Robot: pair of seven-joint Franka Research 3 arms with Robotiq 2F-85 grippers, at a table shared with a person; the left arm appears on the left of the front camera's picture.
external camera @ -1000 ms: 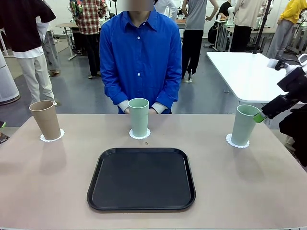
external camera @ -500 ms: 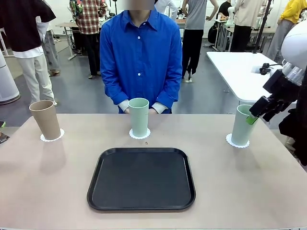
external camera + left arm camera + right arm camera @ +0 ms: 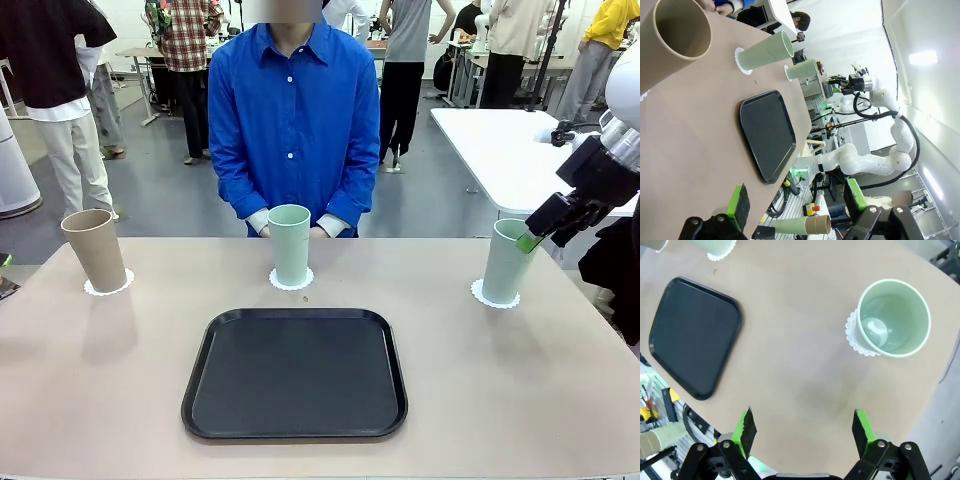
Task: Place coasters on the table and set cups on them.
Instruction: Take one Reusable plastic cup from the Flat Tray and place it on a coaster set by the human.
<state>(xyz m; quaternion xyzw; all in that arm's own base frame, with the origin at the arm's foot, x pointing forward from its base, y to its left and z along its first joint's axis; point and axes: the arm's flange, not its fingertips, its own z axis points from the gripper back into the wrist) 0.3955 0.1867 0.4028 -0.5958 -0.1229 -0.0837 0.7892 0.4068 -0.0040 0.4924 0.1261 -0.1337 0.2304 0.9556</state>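
All three cups stand upright on the table, each on its own coaster — the tan cup at the robot's far left on a coaster, a green cup in the middle in front of the person on another coaster, and a second green cup at the right on the third coaster. A black tray lies bare on the near side.

The right gripper hangs beside that right cup's rim, and the right wrist view shows its fingers spread wide and holding nothing, the cup standing free above its coaster. The left gripper is also spread and empty, near the tan cup.

Judged from this, the task looks complete — nothing appears left but for the arm to draw clear.
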